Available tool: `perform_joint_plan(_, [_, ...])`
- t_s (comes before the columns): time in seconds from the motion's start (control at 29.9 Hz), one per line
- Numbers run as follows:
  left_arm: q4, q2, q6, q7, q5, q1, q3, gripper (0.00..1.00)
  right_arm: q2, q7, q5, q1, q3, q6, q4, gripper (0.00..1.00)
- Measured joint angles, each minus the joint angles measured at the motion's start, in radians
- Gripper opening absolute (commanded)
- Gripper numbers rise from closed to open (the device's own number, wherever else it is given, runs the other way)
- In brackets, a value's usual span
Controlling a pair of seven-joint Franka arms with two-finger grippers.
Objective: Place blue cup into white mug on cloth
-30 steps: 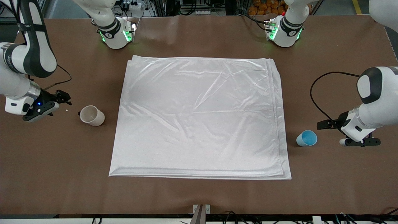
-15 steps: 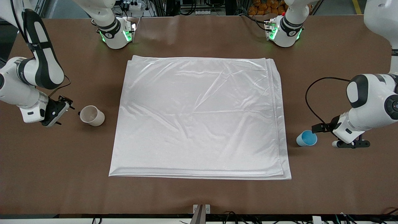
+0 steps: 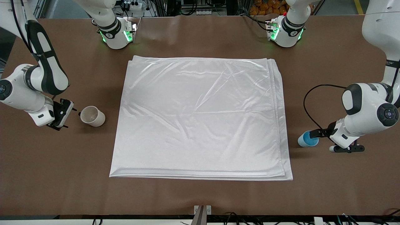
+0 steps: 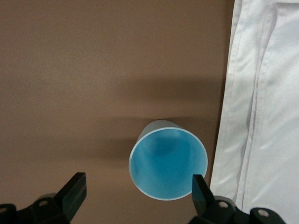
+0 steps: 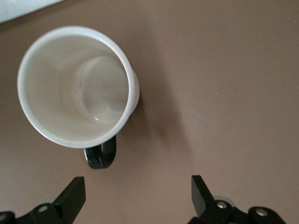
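Observation:
The blue cup (image 3: 307,139) stands on the bare table beside the cloth (image 3: 200,115), toward the left arm's end. My left gripper (image 3: 318,135) is open and low right beside the cup. In the left wrist view the cup (image 4: 168,165) sits just ahead of the gripper (image 4: 138,192), close to one fingertip (image 4: 200,186). The white mug (image 3: 92,116) stands on the bare table beside the cloth toward the right arm's end. My right gripper (image 3: 67,114) is open beside it. The right wrist view shows the mug (image 5: 77,86), its black handle (image 5: 100,157) toward the gripper (image 5: 138,192).
The folded cloth edge (image 4: 243,121) lies close beside the blue cup, and a cloth corner (image 5: 18,9) shows by the mug. Both arm bases (image 3: 117,34) stand at the table's back edge. A black cable (image 3: 307,103) loops over the table by the left arm.
Both grippers have moved in toward their cups: the left one up to the blue cup, the right one closer to the white mug while turning. The cups and the cloth have not moved.

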Motion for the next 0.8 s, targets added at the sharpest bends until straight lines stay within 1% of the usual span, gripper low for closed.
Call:
perform_joint_plan(0.13, [0.0,0.011,0.007,0.0,0.0,0.0,0.0,1.0,0.022,-0.031,0.0,-0.016,0.0,0.037,-0.011,1.0])
perform_joint_plan(0.33, [0.0,0.035,0.03,0.0,0.0,0.0,0.0,1.0,0.034,-0.039,0.0,-0.019,0.001,0.102,-0.057,1.0])
perform_joint_plan(0.4, [0.0,0.047,0.042,0.0,0.0,0.0,0.0,0.93,0.034,-0.041,0.0,-0.019,0.002,0.118,-0.072,1.0])
perform_joint_plan(0.43, [0.0,0.053,0.048,0.0,0.0,0.001,0.0,0.91,0.034,-0.045,0.0,-0.019,0.003,0.123,-0.078,1.0])
perform_joint_plan(0.53, [0.0,0.067,0.059,0.0,0.001,0.007,0.001,0.9,0.034,-0.057,0.0,-0.019,0.005,0.131,-0.094,1.0])
perform_joint_plan(0.67, [0.001,0.075,0.062,0.002,0.001,0.021,0.001,0.82,0.034,-0.066,0.0,-0.019,0.008,0.136,-0.107,1.0])
perform_joint_plan(0.77, [0.001,0.079,0.063,0.002,0.001,0.023,0.001,0.7,0.034,-0.069,0.0,-0.019,0.011,0.136,-0.113,1.0])
perform_joint_plan(0.8, [0.001,0.081,0.063,0.002,0.001,0.023,0.001,0.64,0.034,-0.07,0.0,-0.019,0.012,0.136,-0.113,1.0])
